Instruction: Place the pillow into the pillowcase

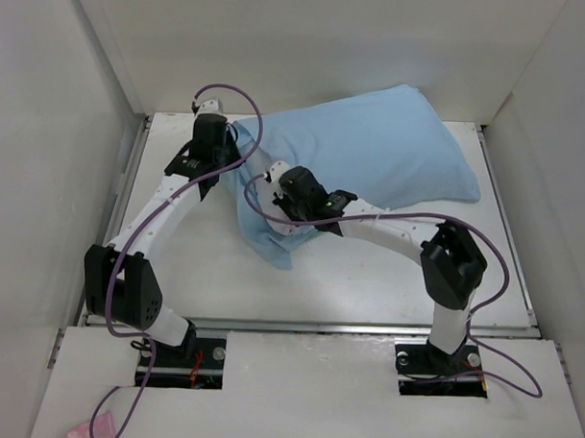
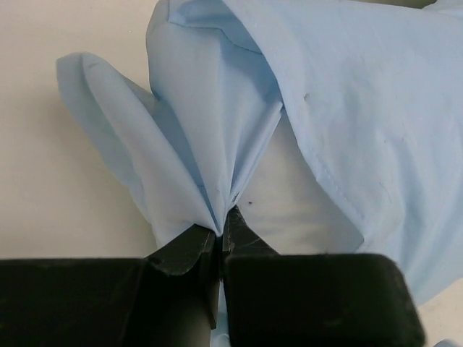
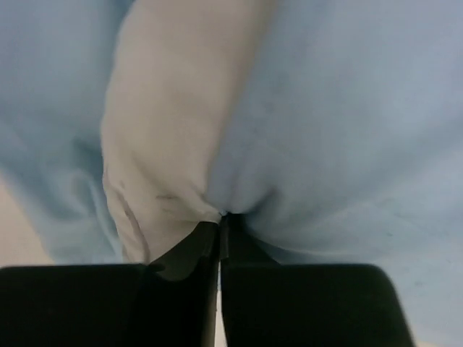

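Note:
The light-blue pillowcase [image 1: 391,150] lies plump at the back of the table, its loose open end trailing toward the front left [image 1: 271,239]. The white pillow is mostly hidden inside it; a patch shows through the opening in the left wrist view [image 2: 304,210] and in the right wrist view [image 3: 166,123]. My left gripper [image 1: 239,142] is shut on a gathered fold of the pillowcase's open edge [image 2: 210,144], the jaws pinched at the cloth [image 2: 221,230]. My right gripper [image 1: 273,185] is shut on the pillowcase cloth [image 3: 340,130] where it meets the pillow, fingertips pressed together [image 3: 221,219].
White enclosure walls [image 1: 76,96] stand close on the left, back and right. A metal rail [image 1: 308,325] marks the table's front edge. Purple cables [image 1: 259,131] loop over both arms. A pink scrap [image 1: 81,431] lies at the bottom left.

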`<action>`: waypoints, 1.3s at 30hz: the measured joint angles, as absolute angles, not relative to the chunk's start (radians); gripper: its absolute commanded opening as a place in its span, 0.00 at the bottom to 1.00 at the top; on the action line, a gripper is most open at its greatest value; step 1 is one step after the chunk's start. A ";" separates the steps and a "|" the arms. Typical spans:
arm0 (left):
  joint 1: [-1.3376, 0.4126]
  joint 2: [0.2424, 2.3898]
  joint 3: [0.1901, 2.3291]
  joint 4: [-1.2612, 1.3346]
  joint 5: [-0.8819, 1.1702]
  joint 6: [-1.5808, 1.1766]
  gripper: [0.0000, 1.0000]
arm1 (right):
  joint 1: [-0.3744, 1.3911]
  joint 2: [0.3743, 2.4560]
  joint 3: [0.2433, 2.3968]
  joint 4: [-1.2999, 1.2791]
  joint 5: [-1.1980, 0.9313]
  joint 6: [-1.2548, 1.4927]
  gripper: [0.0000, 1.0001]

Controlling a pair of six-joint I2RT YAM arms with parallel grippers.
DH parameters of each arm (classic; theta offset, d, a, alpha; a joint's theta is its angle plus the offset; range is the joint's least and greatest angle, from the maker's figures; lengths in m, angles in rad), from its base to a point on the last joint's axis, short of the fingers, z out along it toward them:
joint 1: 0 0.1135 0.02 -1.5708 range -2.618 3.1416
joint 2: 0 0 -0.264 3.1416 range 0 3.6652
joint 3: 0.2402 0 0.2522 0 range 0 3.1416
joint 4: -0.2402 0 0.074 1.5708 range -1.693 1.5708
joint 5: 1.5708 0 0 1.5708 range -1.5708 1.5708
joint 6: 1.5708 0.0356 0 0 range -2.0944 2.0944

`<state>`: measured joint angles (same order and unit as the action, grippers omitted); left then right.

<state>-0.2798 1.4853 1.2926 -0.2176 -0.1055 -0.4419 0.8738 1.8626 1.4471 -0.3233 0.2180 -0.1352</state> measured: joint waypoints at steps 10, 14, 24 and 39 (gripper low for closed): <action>-0.280 1.448 1.260 -0.189 -0.099 -0.442 0.00 | 0.812 1.877 1.573 -0.221 0.415 0.266 0.00; -0.279 1.406 1.250 -0.184 -0.064 -0.440 0.00 | 0.799 1.970 1.759 -0.216 0.464 0.358 0.00; -0.252 1.267 1.303 -0.292 0.089 -0.400 0.00 | 0.809 2.295 1.963 -0.178 0.460 0.503 0.00; -0.227 1.218 1.520 -0.408 0.106 -0.406 1.00 | 0.770 2.164 1.781 -0.084 0.002 0.381 0.78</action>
